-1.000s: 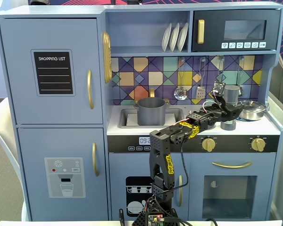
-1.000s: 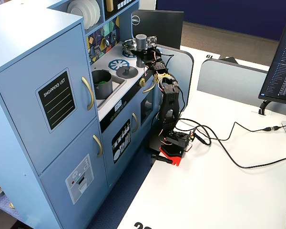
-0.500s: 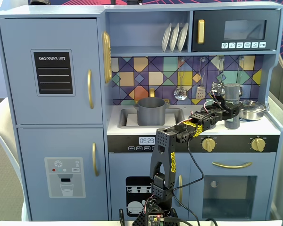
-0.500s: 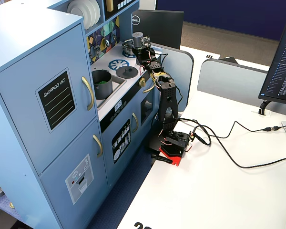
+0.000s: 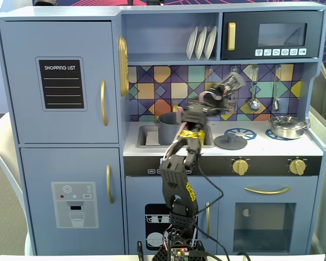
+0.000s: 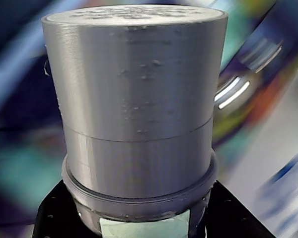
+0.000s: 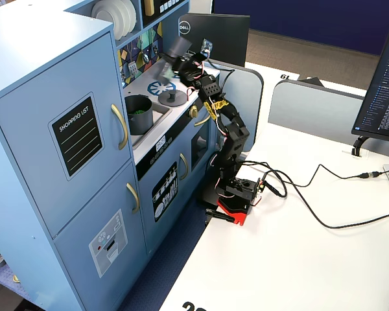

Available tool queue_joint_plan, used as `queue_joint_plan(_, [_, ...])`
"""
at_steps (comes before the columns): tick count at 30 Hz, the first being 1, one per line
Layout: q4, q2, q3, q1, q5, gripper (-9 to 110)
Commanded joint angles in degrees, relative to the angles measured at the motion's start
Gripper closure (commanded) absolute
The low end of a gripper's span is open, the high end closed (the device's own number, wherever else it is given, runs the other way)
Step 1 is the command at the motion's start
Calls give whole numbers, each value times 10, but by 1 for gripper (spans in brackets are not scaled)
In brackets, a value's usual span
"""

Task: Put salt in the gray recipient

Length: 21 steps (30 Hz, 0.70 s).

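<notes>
The salt [image 6: 139, 99] fills the wrist view: a gray shaker with a wide cap and a strip of pale green label at the bottom edge. My gripper [image 6: 141, 220] is shut on it, with a black jaw on each side. In a fixed view the gripper [image 5: 226, 92] and salt [image 5: 232, 82] are blurred, raised above the counter in front of the tiled wall. The gray recipient [image 5: 168, 128] stands in the sink, left of and below the gripper. In the other fixed view the recipient [image 7: 139, 111] shows green inside, and the salt [image 7: 176, 48] is a blur above the hob.
A flat gray lid with a knob [image 5: 230, 141] lies on the hob below the gripper. A shiny steel pan [image 5: 287, 126] sits at the right end of the counter. Utensils [image 5: 254, 103] hang on the wall behind. A shelf and microwave [image 5: 271, 35] are overhead.
</notes>
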Motion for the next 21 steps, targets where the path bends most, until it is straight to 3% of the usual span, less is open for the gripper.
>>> queue_joint_plan(1, [77, 52, -71, -93, 330, 101])
queue_joint_plan(8, [140, -19, -169, -198, 632, 101])
queue_joint_plan(16, [115, -80, -208, -296, 761, 101])
queue_joint_plan(21, [9, -104, -209, -315, 857, 101])
